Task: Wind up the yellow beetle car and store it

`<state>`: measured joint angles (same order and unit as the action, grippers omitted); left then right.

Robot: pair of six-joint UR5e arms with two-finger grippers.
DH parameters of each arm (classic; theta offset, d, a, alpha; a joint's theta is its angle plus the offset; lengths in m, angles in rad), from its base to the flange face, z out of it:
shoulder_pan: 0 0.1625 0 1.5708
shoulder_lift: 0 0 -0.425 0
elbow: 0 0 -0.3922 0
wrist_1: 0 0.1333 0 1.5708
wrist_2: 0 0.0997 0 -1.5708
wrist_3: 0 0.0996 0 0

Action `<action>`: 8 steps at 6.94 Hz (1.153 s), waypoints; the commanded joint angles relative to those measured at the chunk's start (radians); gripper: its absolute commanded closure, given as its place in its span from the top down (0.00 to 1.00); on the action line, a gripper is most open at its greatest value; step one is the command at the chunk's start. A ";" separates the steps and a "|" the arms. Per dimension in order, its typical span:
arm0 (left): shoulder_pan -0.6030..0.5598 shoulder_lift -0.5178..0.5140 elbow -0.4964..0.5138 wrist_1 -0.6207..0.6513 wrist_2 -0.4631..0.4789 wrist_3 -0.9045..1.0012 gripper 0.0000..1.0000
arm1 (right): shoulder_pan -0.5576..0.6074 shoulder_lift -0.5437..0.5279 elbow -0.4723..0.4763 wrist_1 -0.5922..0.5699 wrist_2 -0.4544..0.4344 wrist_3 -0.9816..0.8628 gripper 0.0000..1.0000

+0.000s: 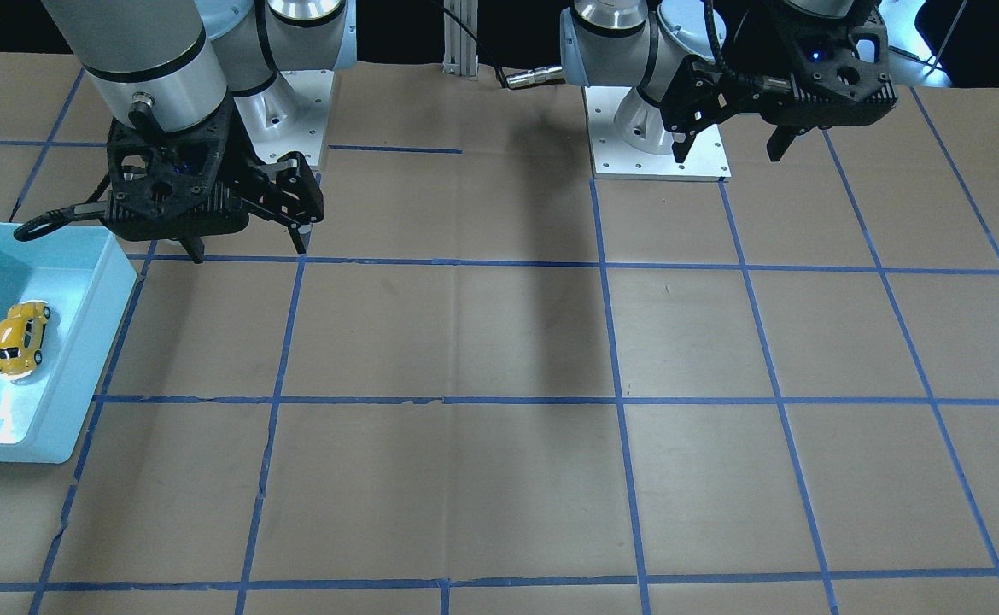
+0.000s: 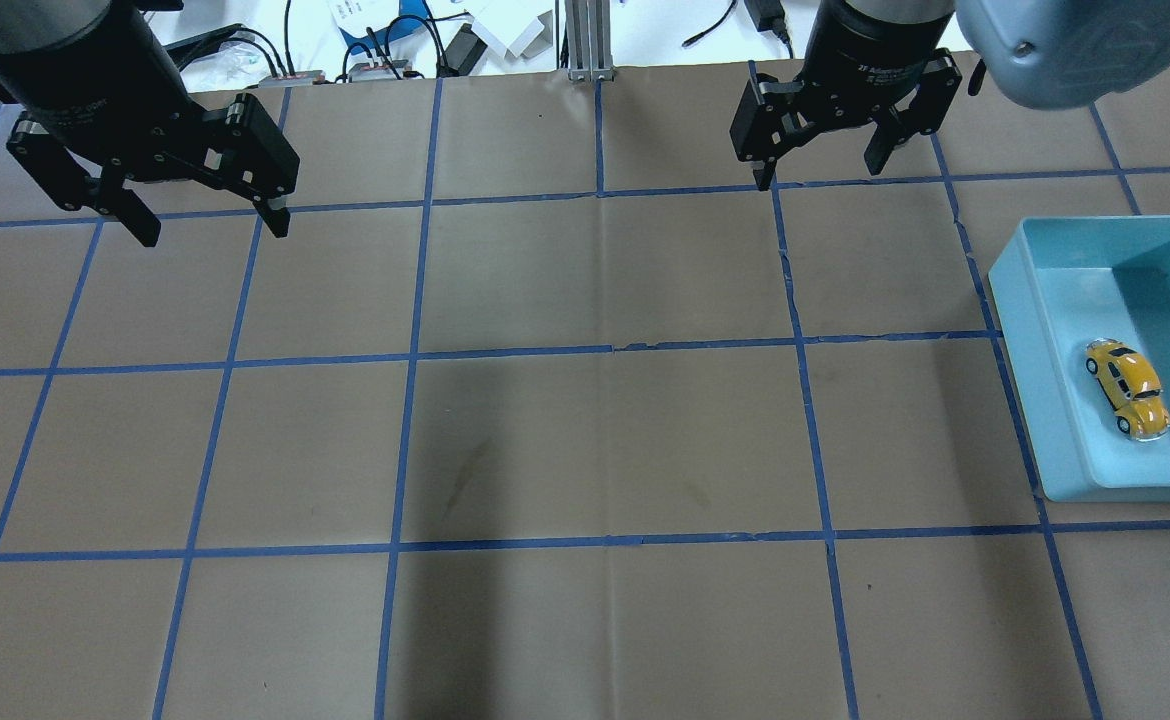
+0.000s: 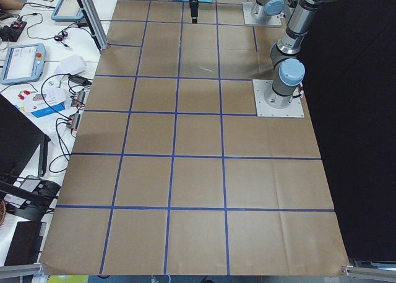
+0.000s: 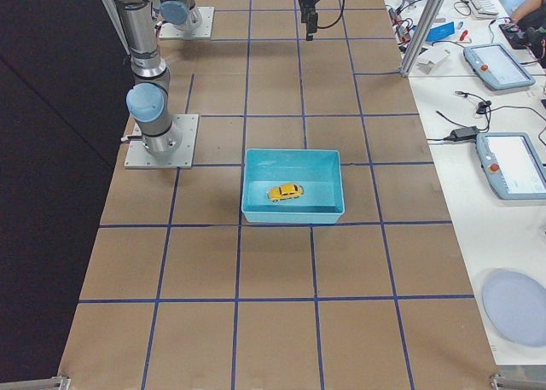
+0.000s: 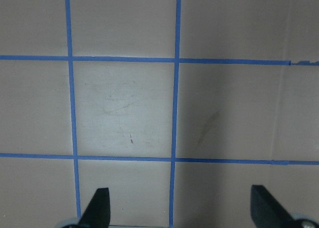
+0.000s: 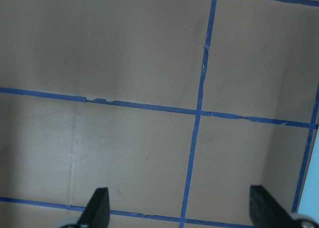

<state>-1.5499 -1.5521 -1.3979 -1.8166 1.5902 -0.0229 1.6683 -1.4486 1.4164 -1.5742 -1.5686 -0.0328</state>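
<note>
Yellow car (image 2: 1128,388) lay aslant in the bin (image 2: 1045,380), nearest the right gripper (image 2: 820,172); left gripper (image 2: 215,233) farther; both spread, empty.

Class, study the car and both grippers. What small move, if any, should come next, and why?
Probably none, beyond parking both arms: the car already lies inside the bin, and the left gripper and right gripper hang open, empty and far from it. Storing looks done; winding cannot be checked.
</note>
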 commanded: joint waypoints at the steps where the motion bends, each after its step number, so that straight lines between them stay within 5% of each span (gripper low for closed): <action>1: 0.005 -0.026 0.040 0.084 0.061 0.001 1.00 | 0.002 0.002 0.001 0.000 -0.022 -0.001 1.00; 8: -0.006 -0.010 -0.025 0.034 0.016 -0.014 1.00 | -0.004 0.014 0.001 0.002 -0.025 0.002 1.00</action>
<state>-1.5544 -1.5654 -1.4138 -1.7763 1.6089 -0.0367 1.6649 -1.4342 1.4165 -1.5727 -1.5911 -0.0288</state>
